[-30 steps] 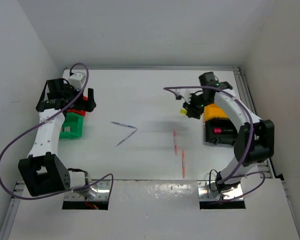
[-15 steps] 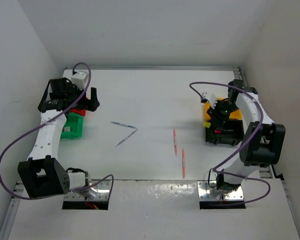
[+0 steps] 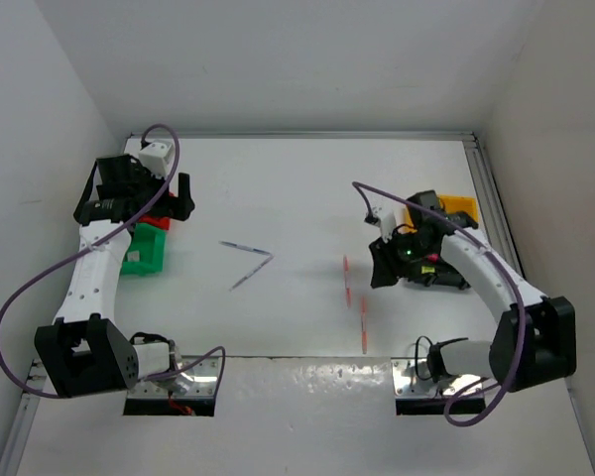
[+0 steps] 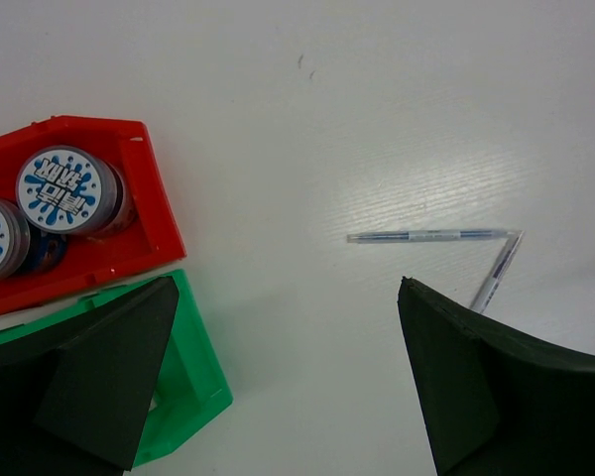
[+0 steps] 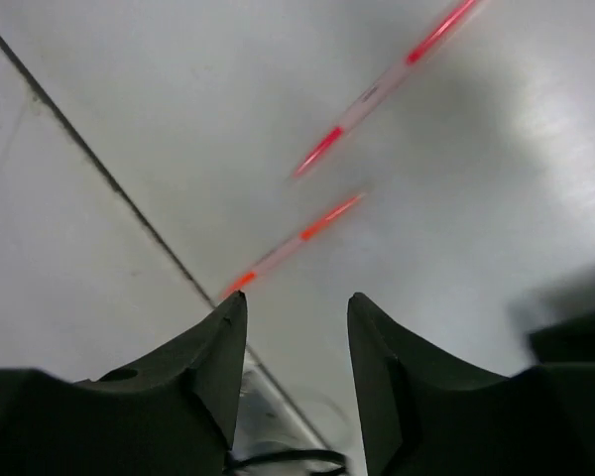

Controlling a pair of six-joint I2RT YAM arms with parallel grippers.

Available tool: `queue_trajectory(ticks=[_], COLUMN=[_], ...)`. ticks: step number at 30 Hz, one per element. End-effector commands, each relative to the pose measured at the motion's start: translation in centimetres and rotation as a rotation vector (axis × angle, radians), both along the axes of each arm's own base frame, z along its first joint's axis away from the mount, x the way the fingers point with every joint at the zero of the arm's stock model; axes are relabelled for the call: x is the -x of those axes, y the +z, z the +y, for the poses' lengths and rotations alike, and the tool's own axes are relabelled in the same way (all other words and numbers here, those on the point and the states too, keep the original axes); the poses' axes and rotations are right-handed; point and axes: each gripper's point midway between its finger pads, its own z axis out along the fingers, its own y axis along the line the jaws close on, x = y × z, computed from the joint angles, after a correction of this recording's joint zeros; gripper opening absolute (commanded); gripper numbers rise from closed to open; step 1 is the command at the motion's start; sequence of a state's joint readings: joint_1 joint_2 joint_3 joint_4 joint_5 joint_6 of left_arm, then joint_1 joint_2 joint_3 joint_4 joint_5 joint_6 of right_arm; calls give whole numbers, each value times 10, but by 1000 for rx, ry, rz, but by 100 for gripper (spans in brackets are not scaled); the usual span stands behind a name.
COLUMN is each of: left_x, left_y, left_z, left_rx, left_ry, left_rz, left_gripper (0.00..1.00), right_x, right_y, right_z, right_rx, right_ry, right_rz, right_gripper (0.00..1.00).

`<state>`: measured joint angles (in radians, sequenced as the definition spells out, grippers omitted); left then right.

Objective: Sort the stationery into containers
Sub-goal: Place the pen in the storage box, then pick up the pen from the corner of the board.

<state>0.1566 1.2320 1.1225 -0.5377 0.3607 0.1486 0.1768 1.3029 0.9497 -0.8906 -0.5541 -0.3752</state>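
with left gripper (image 4: 288, 284), hovers released and empty over red bin (image 4: 160, 213) of tape rolls (image 4: 58, 188) and green bin (image 4: 204, 379). with right gripper (image 5: 297, 302), hovers unclenched, empty, above two orange pencils (image 5: 299, 233).

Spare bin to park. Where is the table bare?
Bare: the far strip between the red bin and the yellow bin, and the lane between the grey pens and the orange pencils. Crowded: around the black bin and right end effector.

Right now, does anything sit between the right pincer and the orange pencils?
Nothing visible does. The open right pincer points down at the table, and both orange pencils lie unobstructed just ahead of it.
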Motion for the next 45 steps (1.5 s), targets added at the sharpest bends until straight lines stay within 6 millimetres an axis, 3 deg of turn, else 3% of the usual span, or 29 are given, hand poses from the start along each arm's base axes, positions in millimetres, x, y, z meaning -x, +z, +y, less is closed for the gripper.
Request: queue_trajectory(ticks=[1, 2, 4, 6, 12, 21, 29, 41, 42, 45], left_x=[1, 2, 4, 6, 7, 9, 11, 8, 8, 7], left_y=[18, 18, 17, 18, 17, 22, 21, 14, 14, 17], left_z=[-2, -1, 1, 1, 3, 2, 5, 4, 4, 3], left_rx=[-7, -12, -19, -20, -29, -27, -43, -25, -28, -35], left_ry=[9, 11, 17, 18, 28, 30, 39, 41, 39, 28], left_rz=[-50, -51, -49, -51, -51, -70, -69, -55, -55, -64], left_gripper=[100, 100, 100, 100, 100, 100, 100, 100, 100, 100], right_x=[31, 47, 47, 56, 58, 52, 54, 53, 52, 42], right_y=[-30, -47, -68, -79, -80, -102, -117, -126, -126, -116], right_z=[19, 18, 6, 6, 29, 34, 39, 25, 26, 31], right_rx=[-29, 27, 159, 226, 254, 388, 412, 430, 419, 375], right_ry=[-283, -312, -460, -479, -487, -470, -436, -465, -459, -427], right_rz=[274, 326, 327, 326, 296, 284, 322, 353, 359, 359], right_gripper=[44, 43, 40, 39, 40, 36, 20, 12, 2, 0])
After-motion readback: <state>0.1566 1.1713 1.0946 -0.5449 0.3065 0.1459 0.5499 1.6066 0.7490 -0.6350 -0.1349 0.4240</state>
